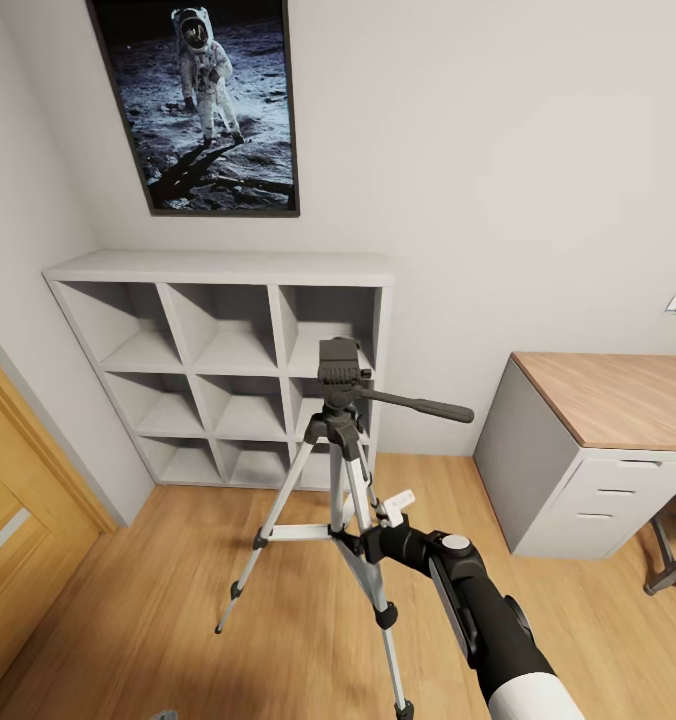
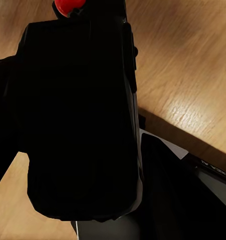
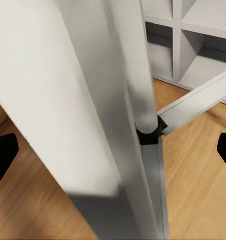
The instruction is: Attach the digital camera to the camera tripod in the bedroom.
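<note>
my right pincer point(image 1: 363, 540) is spread open around a leg of the camera tripod point(image 1: 340, 440), which stands by the white cube shelf point(image 1: 228, 360). left pincer's clenched on the digital camera point(image 2: 77, 115). bump that leg and i reckon the tripod tips or skids.

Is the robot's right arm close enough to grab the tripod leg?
Probably yes. The right tool is already at the camera tripod, with a silver leg between its two black fingertips and nothing in the way.
</note>
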Tool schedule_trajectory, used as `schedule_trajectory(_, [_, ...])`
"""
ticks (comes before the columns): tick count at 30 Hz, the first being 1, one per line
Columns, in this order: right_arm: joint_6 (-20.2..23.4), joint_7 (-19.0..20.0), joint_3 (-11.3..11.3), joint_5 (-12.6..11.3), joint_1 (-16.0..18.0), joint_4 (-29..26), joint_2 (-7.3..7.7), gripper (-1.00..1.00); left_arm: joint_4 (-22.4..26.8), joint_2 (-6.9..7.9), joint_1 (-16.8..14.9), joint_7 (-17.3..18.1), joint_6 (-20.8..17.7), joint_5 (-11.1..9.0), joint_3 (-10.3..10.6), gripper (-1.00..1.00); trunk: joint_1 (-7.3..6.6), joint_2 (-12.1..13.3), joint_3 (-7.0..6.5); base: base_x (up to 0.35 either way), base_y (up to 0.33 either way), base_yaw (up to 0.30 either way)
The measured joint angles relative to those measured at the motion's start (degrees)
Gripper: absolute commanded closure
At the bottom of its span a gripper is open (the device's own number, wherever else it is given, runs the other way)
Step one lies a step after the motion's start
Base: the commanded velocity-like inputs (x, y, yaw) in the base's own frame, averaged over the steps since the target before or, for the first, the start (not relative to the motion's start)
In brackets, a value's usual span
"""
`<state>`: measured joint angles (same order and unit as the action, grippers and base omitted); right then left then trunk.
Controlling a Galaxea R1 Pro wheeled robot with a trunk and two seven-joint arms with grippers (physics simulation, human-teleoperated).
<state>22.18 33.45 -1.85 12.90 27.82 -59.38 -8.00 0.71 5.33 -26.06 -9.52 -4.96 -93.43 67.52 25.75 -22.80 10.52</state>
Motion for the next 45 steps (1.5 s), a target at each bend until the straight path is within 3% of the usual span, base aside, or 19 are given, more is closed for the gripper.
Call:
schedule_trajectory(7, [-0.4, -1.1, 0.1, -0.5, 0.0, 0.1, -0.12, -1.00, 0.0, 0.00, 0.0, 0.0, 0.0, 0.0, 0.0, 1.00, 0.00, 0.0, 0.00, 0.000, 0.000, 0.000])
schedule_trajectory(9, [-0.4, -1.1, 0.1, -1.8, 0.0, 0.1, -0.13, -1.00, 0.0, 0.00, 0.0, 0.0, 0.0, 0.0, 0.1, 1.00, 0.00, 0.0, 0.00, 0.000, 0.000, 0.000])
schedule_trajectory(12, [-0.4, -1.2, 0.0, -5.6, 0.0, 0.1, -0.16, -1.00, 0.0, 0.00, 0.0, 0.0, 0.0, 0.0, 0.1, 1.00, 0.00, 0.0, 0.00, 0.000, 0.000, 0.000])
schedule_trajectory(16, [-0.6, -1.2, -0.1, -8.1, 0.0, 0.6, -0.25, -1.00, 0.0, 0.00, 0.0, -0.1, 0.0, 0.0, 0.1, 1.00, 0.00, 0.0, 0.00, 0.000, 0.000, 0.000])
schedule_trajectory(28, [-1.8, -1.2, -0.2, -8.7, 0.0, 0.8, -0.58, -1.00, 0.0, 0.00, 0.0, -0.1, 0.0, 0.1, 0.1, 1.00, 0.00, 0.0, 0.00, 0.000, 0.000, 0.000])
schedule_trajectory(29, [-2.0, -1.2, -0.2, -8.7, 0.0, 0.8, -0.78, 1.00, 0.0, 0.00, 0.0, -0.1, 0.0, 0.1, 0.1, 1.00, 0.00, 0.0, 0.00, 0.000, 0.000, 0.000])
schedule_trajectory(38, [-2.8, -1.5, -0.1, -8.4, 0.0, 0.8, -1.12, 1.00, 0.0, 0.00, 0.0, -0.1, 0.0, 0.1, 0.0, 1.00, 0.00, 0.0, 0.00, 0.000, 0.000, 0.000])
schedule_trajectory(45, [-2.9, -7.5, -0.5, -8.1, 0.0, 0.6, -0.85, 1.00, 0.0, 0.00, 0.0, -0.5, 0.0, 0.1, 0.0, 1.00, 0.00, 0.0, 0.00, 0.000, 0.000, 0.000])
